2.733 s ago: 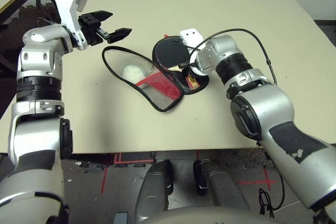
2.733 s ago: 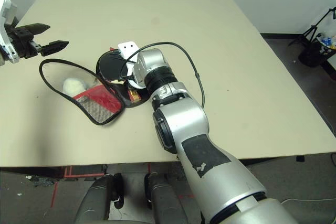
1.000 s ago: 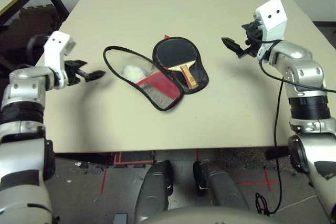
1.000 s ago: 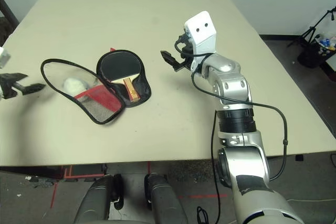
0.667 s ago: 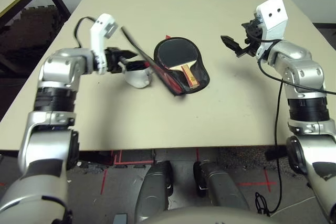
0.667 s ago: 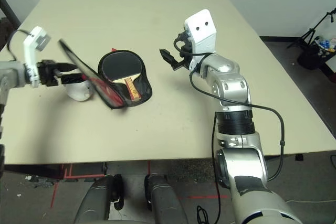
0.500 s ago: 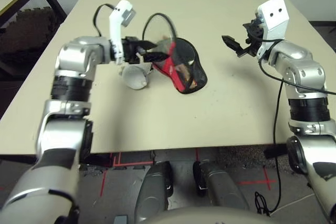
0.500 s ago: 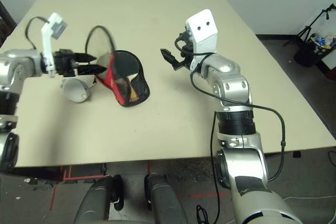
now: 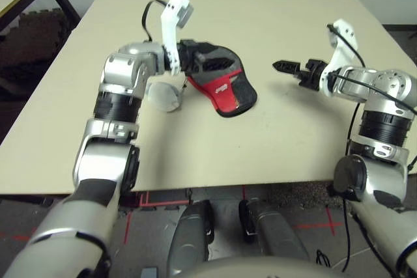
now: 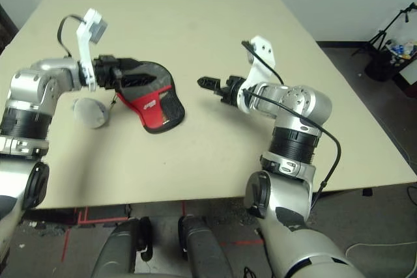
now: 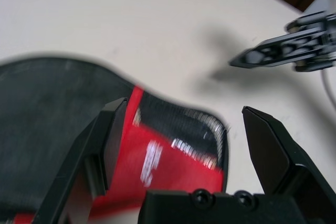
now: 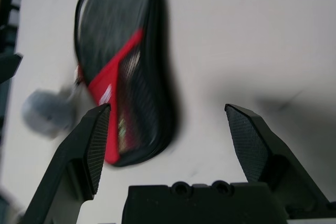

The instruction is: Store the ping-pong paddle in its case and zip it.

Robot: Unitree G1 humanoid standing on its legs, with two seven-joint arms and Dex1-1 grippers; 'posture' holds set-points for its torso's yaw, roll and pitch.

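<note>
The case (image 9: pixel 218 77) has been folded shut over the ping-pong paddle, which is now hidden inside, by the left gripper (image 9: pixel 195 58); its jaws are spread, as are the right gripper's (image 9: pixel 287 68). Zipping is judged to remain.

- The case (image 9: pixel 220 79) lies folded shut on the table: black over its far part, bright red on the near half, a small white logo on the red, black mesh beside it and black edging all round.
- The plush ball (image 9: pixel 164 94), just left of the case, reads pale grey-white, though it's blurred.
- The table (image 9: pixel 273 4) is plain pale beige.
- The left gripper (image 9: pixel 203 60) and the right gripper (image 9: pixel 287 68) both have black fingers on silver arms with white wrist housings.
</note>
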